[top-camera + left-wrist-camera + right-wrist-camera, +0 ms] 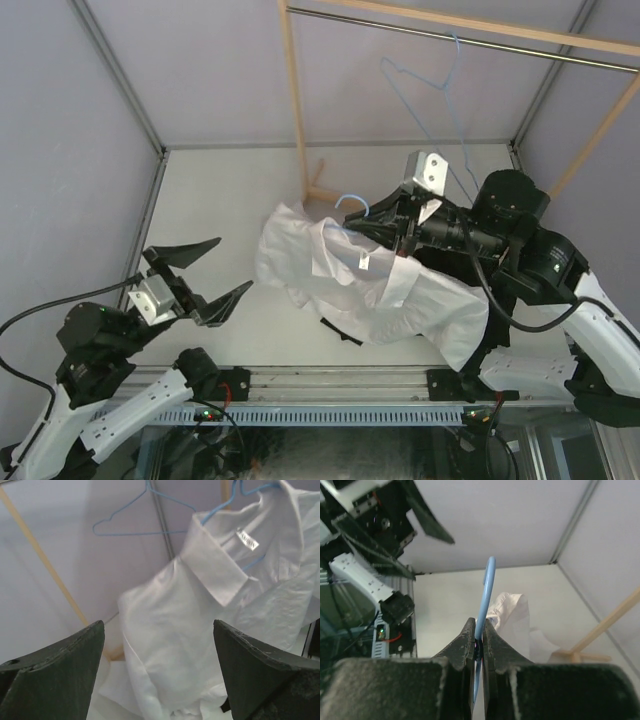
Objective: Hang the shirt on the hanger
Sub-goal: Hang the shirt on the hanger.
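right pincer (479, 632), arm reaching inward, pinches the hanger (488, 582), seemingly inside the shirt (330, 272); left pincer (233, 265) hovers spread.

Wooden rack (295, 110) with metal rail (400, 29) on table (220, 190).

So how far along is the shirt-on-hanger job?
Not finished yet: the shirt has its collar around the blue hanger, wire showing inside the neck. In hand: right tool shut on the hanger below its hook; left tool open, clear of the fabric. Left: fabric bunches on the table and hangs beneath the right arm, so it likely needs straightening; whether both shoulders are seated I can't tell.
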### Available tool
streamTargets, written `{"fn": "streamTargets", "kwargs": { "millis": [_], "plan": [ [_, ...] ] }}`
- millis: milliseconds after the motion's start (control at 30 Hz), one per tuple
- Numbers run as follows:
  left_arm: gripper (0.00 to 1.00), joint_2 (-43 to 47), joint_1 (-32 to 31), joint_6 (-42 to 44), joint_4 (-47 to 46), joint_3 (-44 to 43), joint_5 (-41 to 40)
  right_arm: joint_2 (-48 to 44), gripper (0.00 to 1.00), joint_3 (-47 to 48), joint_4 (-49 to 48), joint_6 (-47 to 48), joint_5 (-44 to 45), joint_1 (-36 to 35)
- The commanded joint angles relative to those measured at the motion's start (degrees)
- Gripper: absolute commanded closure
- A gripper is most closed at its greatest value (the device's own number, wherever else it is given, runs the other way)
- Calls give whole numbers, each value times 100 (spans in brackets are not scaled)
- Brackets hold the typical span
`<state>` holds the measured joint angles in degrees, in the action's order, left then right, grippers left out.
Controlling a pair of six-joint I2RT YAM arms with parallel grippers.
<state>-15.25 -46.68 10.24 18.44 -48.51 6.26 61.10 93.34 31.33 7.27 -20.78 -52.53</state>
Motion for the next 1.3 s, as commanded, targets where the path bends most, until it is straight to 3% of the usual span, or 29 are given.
{"fn": "streamTargets", "kwargs": {
  "millis": [0, 200, 400, 867, 1200, 1267],
  "plan": [
    [7, -438, 31, 982, 611, -696, 789, -289, 100, -499, -184, 37, -558, -138],
    [6, -1124, 29, 1272, 1275, -1203, 1880, -493, 100, -870, -203, 52, -1152, -249],
    [5, -1490, 31, 1077, 1221, -1196, 2572, -429, 100, -878, -35, 255, -1635, -511],
    [15, -2289, 27, 518, 643, -877, 3821, -305, 100, -861, -260, 466, -1037, -1114],
    [46, -2540, 1, 489, 611, -616, 4082, -379, 100, -1000, -591, 356, -797, -1198],
    [48, -2545, 0, 503, 617, -559, 4065, -449, 100, -1072, -723, 318, -735, -1206]
  ]
}}
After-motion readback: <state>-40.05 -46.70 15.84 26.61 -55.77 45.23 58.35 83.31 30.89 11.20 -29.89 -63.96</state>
